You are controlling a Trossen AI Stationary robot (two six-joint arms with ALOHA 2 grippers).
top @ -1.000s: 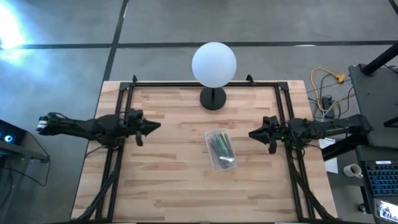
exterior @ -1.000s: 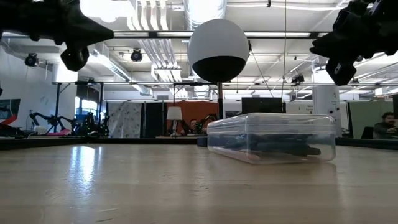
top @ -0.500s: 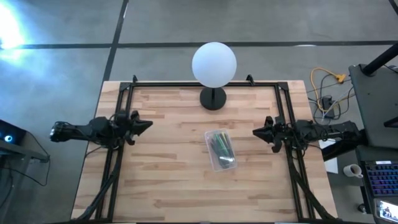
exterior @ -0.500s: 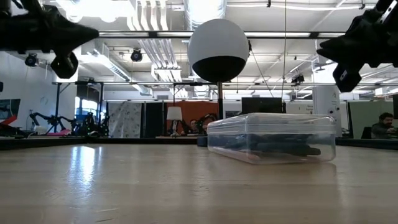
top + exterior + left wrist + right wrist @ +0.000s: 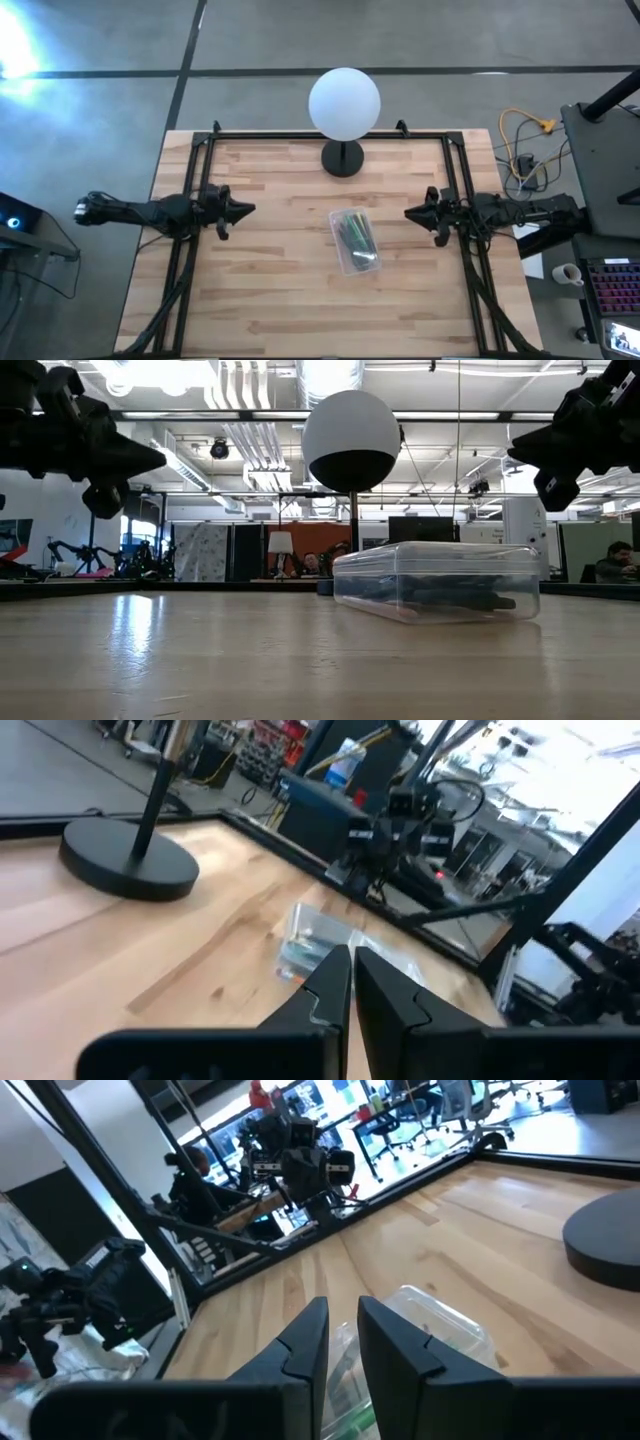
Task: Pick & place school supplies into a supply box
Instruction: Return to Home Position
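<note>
The supply box (image 5: 353,240) is a clear plastic box lying flat on the wooden table, right of centre; it also shows in the low view (image 5: 435,582). Green and black pens (image 5: 352,234) lie inside it. My left gripper (image 5: 248,210) hovers shut above the table's left part, pointing at the box (image 5: 310,945). My right gripper (image 5: 407,213) hovers right of the box with a narrow gap between its fingers (image 5: 342,1330). Both grippers are well above the tabletop, my left gripper (image 5: 158,460) and my right gripper (image 5: 515,445).
A white globe lamp (image 5: 344,103) stands on a black round base (image 5: 343,158) at the far edge's middle. Black frame rails (image 5: 196,190) run along the table's left, right and far sides. Bare wood (image 5: 280,300) lies near and left of the box.
My left gripper drew back toward the table's left edge, then came forward again a little and sank lower. My right gripper drew back slightly toward the right edge. The box and the pens in it stayed where they were.
</note>
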